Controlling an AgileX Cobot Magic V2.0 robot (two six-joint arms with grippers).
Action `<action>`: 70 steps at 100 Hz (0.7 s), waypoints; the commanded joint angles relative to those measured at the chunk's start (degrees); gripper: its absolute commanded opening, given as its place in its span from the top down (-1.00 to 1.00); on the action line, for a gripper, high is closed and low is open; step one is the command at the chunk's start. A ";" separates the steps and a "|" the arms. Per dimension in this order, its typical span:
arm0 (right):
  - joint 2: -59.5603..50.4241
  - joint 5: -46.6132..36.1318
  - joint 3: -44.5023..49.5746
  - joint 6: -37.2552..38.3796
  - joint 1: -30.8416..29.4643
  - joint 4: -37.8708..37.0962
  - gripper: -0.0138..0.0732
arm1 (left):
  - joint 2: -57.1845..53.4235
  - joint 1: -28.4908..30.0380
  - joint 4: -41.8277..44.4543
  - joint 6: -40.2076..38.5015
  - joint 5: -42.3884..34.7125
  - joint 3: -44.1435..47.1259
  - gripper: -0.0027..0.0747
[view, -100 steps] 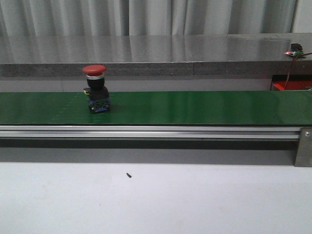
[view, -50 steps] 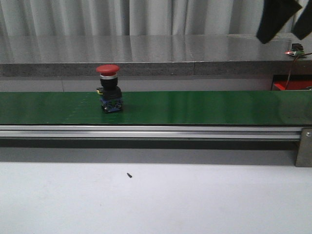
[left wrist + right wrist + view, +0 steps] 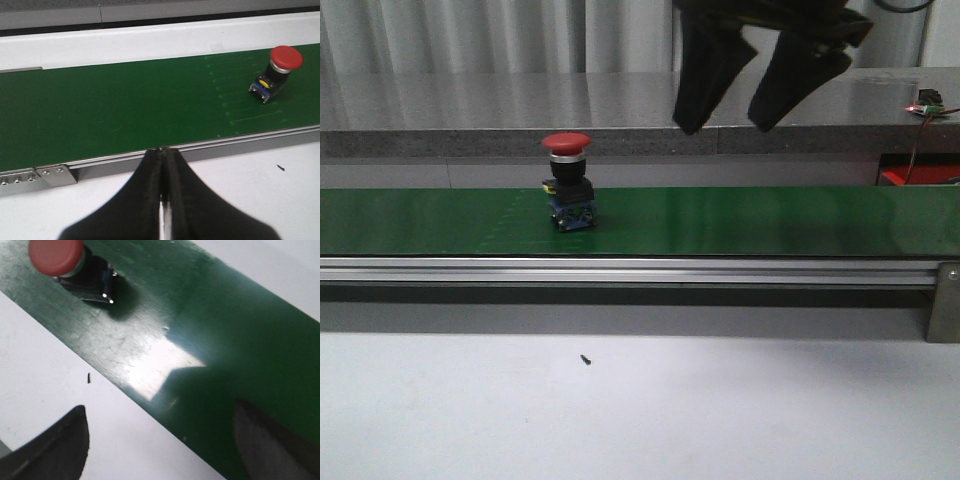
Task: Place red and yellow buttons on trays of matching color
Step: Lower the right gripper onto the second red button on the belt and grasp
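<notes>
Front view: red mushroom-head push button on a black and blue switch body [image 3: 569,184] is standing upright on the green conveyor belt [image 3: 770,220] and is riding rightward, further along than a second ago. Right gripper [image 3: 725,125], absent then, is now dropping in from above with black fingers [image 3: 704,70] spread wide. Button is sitting below and to the left of the fingertips, well apart, not yet between them. Left gripper [image 3: 163,160] is hanging back over the belt's near rail [image 3: 240,142], fingers pressed together, button far off to one side. Reads as an intercept: right arm is setting up the grab. No trays showing in any view. Risk: closing while the belt is carrying the button could tip it.
</notes>
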 commanded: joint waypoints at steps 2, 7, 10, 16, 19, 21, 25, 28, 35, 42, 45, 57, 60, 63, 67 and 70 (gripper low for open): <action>0.33 -0.23 -3.83 1.21 1.73 1.32 -0.68 | -0.56 -0.29 -2.19 0.17 -2.69 -1.47 0.98; 1.52 0.17 -4.82 1.55 2.50 1.58 -0.68 | -0.56 -0.29 -2.19 0.17 -2.69 -1.47 0.98; 2.27 0.32 -5.45 1.55 2.96 1.85 -0.68 | -0.56 -0.29 -2.19 0.17 -2.69 -1.47 0.98; 3.38 0.78 -6.50 1.55 3.52 2.13 -0.68 | -0.56 -0.29 -2.19 0.17 -2.69 -1.47 0.98; 3.83 1.17 -7.29 1.55 3.69 2.13 -0.68 | -0.56 -0.29 -2.19 0.17 -2.69 -1.47 0.98; 4.31 1.42 -7.55 1.60 3.73 2.13 -0.68 | -0.56 -0.29 -2.19 0.17 -2.69 -1.47 0.98; 5.07 1.94 -8.58 1.61 3.73 2.46 -0.68 | -0.56 -0.29 -2.19 0.17 -2.69 -1.47 0.98; 5.70 2.29 -9.21 1.77 3.73 2.52 -0.68 | -0.56 -0.29 -2.19 0.17 -2.69 -1.47 0.98; 6.82 2.43 -10.56 1.99 3.73 2.52 -0.68 | -0.56 -0.29 -2.19 0.17 -2.69 -1.47 0.98; 7.78 1.83 -11.63 1.99 3.73 2.52 -0.68 | -0.56 -0.29 -2.19 0.17 -2.69 -1.47 0.98; 8.33 1.72 -12.23 1.99 3.73 2.52 -0.68 | -0.56 -0.29 -2.19 0.17 -2.69 -1.47 0.98; 10.49 1.88 -14.44 1.99 3.73 2.52 -0.68 | -0.56 -0.29 -2.19 0.17 -2.69 -1.47 0.98; 10.92 1.94 -14.86 1.99 3.73 2.52 -0.68 | -0.56 -0.29 -2.19 0.17 -2.69 -1.47 0.98; 11.49 2.00 -15.13 1.99 3.73 2.52 -0.68 | -0.56 -0.29 -2.19 0.17 -2.69 -1.47 0.98; 11.94 1.95 -15.32 1.99 3.73 2.52 -0.68 | -0.56 -0.29 -2.19 0.17 -2.69 -1.47 0.98; 12.28 1.88 -15.32 1.99 3.73 2.52 -0.68 | -0.56 -0.29 -2.19 0.17 -2.69 -1.47 0.98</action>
